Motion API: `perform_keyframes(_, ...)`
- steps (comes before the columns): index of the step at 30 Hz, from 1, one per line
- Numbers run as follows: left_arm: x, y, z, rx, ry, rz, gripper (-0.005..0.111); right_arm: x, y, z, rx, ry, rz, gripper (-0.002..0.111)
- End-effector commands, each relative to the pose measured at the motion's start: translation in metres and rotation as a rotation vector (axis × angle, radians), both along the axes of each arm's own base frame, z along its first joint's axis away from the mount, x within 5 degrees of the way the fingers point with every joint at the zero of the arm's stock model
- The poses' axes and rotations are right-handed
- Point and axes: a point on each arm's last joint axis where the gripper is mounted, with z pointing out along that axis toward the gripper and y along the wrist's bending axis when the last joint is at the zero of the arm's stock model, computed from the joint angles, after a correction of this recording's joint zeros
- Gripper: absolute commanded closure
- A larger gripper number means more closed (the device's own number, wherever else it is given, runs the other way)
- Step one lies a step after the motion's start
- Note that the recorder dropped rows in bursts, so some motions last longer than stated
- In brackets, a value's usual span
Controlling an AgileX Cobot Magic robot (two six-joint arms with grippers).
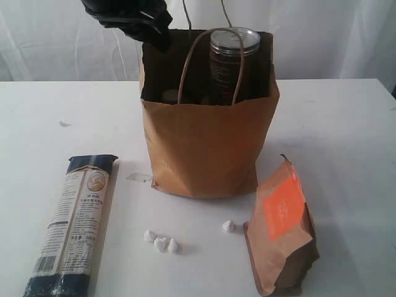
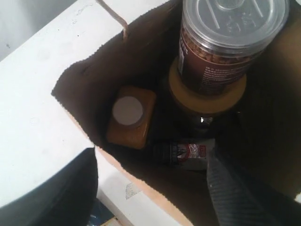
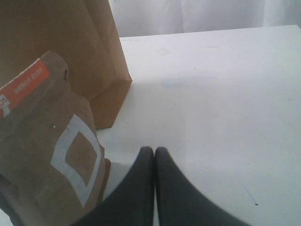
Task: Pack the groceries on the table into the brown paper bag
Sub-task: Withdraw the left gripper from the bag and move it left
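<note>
Operator: Groceries, where?
Observer: Exterior view: brown paper bag (image 1: pixel 207 148) upright in the middle of the tabletop (image 1: pixel 334 136), silver-topped tin (image 1: pixel 234 52) poking above its rim. The long dark-blue pasta packet (image 1: pixel 74 223) lies at the front left edge, the brown pouch with orange label (image 1: pixel 281 229) at the front right.
Operator: And inside?
Observer: Only the left wrist view tells: the tin stands on the large gold-lidded jar (image 2: pixel 207 96), yellow-grain jar with white cap (image 2: pixel 130 117) beside.
Operator: End effectors?
Observer: The left end effector (image 2: pixel 151 162) hovers over the bag's left rim, jaws spread, empty. The right end effector (image 3: pixel 154 155), seen in its own wrist view alone, is closed tight, just beside the pouch.
</note>
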Motion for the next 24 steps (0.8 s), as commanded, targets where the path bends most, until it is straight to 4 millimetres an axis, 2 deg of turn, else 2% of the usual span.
perform_keyframes(1,-0.014,0.007,0.014,-0.013,0.004,-0.009,0.040,0.000,0.000,-0.001,0.001,-0.002,-0.008,0.108)
perform_keyframes(6,-0.025,0.012,0.022,-0.013,0.011,-0.032,0.057,0.000,0.000,-0.001,0.001,-0.002,-0.008,0.108)
perform_keyframes(9,-0.037,0.013,0.025,0.000,0.044,-0.113,0.066,0.000,0.000,-0.001,0.001,-0.002,-0.008,0.108)
perform_keyframes(13,-0.049,0.012,0.024,0.001,0.129,-0.202,0.068,0.000,0.000,-0.001,0.001,-0.002,-0.008,0.108)
perform_keyframes(17,-0.054,0.012,0.022,0.007,0.186,-0.221,0.068,0.000,0.000,-0.001,0.001,-0.002,-0.008,0.108)
perform_keyframes(20,-0.056,0.013,0.025,-0.019,0.208,-0.179,0.076,0.000,0.000,-0.001,0.001,-0.002,-0.008,0.108)
perform_keyframes(22,-0.062,0.017,0.031,-0.034,0.197,-0.174,0.090,0.000,0.000,-0.001,0.001,-0.002,-0.008,0.108)
perform_keyframes(23,-0.068,0.021,0.038,-0.040,0.173,-0.172,0.102,0.000,0.000,-0.001,0.001,-0.002,-0.008,0.108)
perform_keyframes(24,-0.072,0.024,0.042,-0.043,0.158,-0.171,0.107,0.000,0.000,-0.001,0.001,-0.002,-0.008,0.108)
